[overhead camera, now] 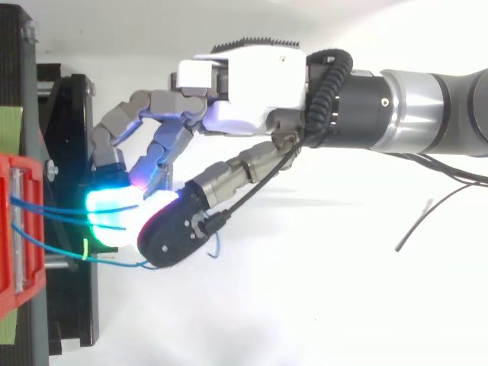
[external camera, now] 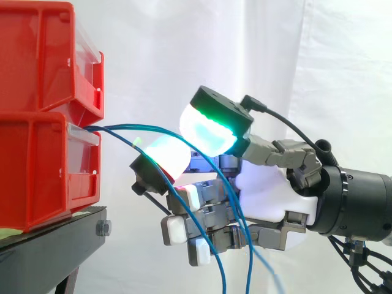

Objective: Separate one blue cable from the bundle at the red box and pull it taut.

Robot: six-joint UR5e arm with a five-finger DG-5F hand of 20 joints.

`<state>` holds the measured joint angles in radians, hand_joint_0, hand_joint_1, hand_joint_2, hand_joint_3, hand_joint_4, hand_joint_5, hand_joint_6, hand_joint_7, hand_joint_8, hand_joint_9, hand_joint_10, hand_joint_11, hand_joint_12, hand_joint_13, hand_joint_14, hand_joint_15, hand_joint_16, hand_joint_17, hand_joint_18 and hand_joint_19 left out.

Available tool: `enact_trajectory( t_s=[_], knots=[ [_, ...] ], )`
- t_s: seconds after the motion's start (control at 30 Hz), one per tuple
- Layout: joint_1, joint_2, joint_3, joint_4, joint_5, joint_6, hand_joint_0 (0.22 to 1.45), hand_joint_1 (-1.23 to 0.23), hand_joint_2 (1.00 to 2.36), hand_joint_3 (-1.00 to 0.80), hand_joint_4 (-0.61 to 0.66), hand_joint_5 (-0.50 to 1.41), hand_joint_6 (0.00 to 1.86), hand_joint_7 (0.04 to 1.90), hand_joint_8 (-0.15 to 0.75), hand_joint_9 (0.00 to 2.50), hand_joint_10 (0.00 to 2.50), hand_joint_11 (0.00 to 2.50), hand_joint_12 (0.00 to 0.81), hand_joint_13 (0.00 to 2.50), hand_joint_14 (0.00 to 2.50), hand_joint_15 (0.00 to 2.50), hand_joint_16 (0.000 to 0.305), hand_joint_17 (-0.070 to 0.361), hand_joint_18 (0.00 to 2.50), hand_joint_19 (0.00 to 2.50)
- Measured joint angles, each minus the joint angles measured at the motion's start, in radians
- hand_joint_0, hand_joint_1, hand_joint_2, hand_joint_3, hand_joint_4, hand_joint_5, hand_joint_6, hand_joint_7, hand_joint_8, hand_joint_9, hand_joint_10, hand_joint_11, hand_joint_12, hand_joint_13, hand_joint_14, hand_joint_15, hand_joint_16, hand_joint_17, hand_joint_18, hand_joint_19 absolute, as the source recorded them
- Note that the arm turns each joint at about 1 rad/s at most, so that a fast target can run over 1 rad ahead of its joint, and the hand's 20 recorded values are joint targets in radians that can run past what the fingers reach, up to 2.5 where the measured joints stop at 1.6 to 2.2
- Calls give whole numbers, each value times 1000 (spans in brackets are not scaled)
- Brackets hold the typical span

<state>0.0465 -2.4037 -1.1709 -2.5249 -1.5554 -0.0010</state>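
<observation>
At centre, hand (external camera: 269,196): is pinching one blue cable (external camera: 147,127) between glowing pads (external camera: 211,131).
Left edge, red box (external camera: 43,171): bundle (overhead camera: 46,204) is trailing out toward lower right.

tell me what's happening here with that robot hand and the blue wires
A robot hand with glowing fingertip pads is at the thin blue cables coming out of the lower red plastic bin on the black stand. Its thumb and finger pads pinch together where the cables pass; which one is caught is unclear. Below the hand the cables hang loose, none pulled taut yet.
</observation>
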Motion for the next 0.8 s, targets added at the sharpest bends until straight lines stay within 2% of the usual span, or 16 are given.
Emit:
enact_trajectory(
  t_s=[0.07,0.33,0.5,0.67,0.8],
  knots=[
    [1,0,0,0,0,-2,712,-849,1000,-499,92,-187,900,1039,329,887,18,944,375,903,20,552,50,113,918,675],
    [2,0,0,0,0,-6,747,-921,1000,-500,122,-185,905,1037,330,899,18,940,375,917,20,545,50,112,943,645],
    [2,0,0,0,0,-7,706,-952,1000,-500,155,-185,900,1055,328,902,17,943,375,919,20,548,49,111,948,643],
    [2,0,0,0,0,-7,687,-962,1000,-500,164,-224,904,974,319,818,18,926,379,866,18,527,49,110,917,597],
    [2,0,0,0,0,-7,762,-947,1000,-500,198,-251,893,930,301,722,15,902,373,821,17,503,47,106,872,539]
  ],
)
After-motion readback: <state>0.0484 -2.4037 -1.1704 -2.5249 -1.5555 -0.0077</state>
